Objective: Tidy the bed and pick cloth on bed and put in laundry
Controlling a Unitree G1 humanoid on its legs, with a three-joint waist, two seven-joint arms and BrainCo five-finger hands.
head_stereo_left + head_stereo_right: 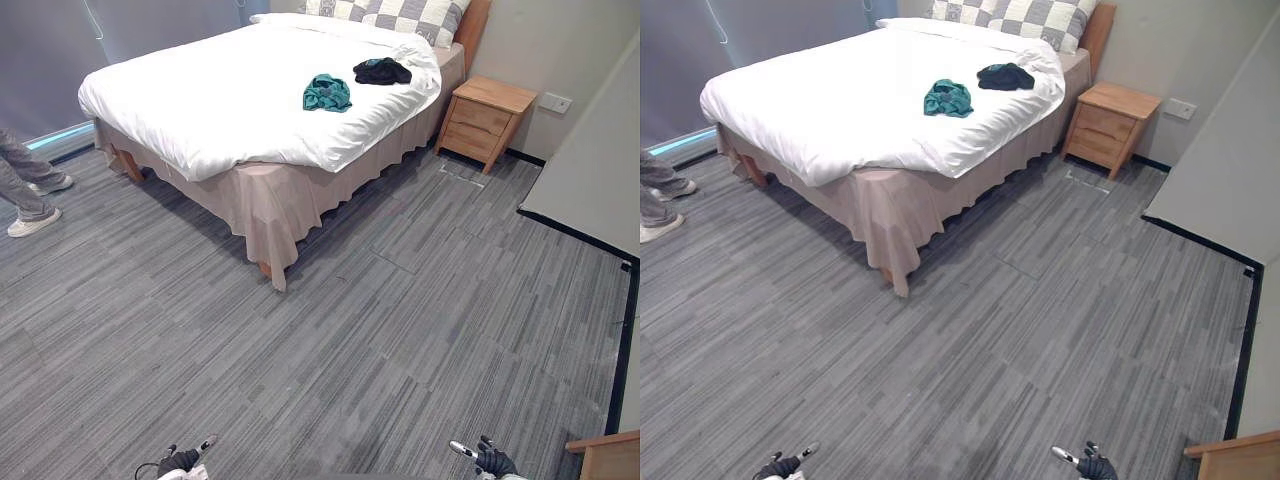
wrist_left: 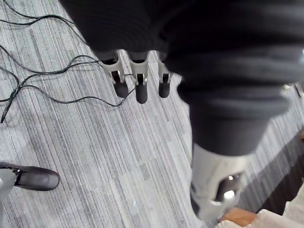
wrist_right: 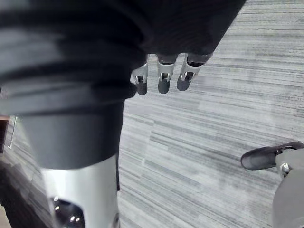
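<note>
Teal cloth (image 1: 327, 93) and black cloth (image 1: 382, 71) lie crumpled on the white bed (image 1: 200, 110), near each other but apart, toward the pillow end. Left hand (image 1: 180, 462) and right hand (image 1: 494, 462) hang low over the grey floor (image 1: 380, 330), well apart from the bed. Both hands are released, with fingers (image 2: 141, 83) relaxed and holding nothing. A wooden nightstand (image 1: 487, 118) stands beside the bed.

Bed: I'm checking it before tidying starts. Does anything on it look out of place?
Yes. Two crumpled cloths lie loose on the white duvet near the pillows: a teal cloth and, closer to the pillows, a black cloth, apart from each other. The duvet itself lies fairly smooth.
</note>
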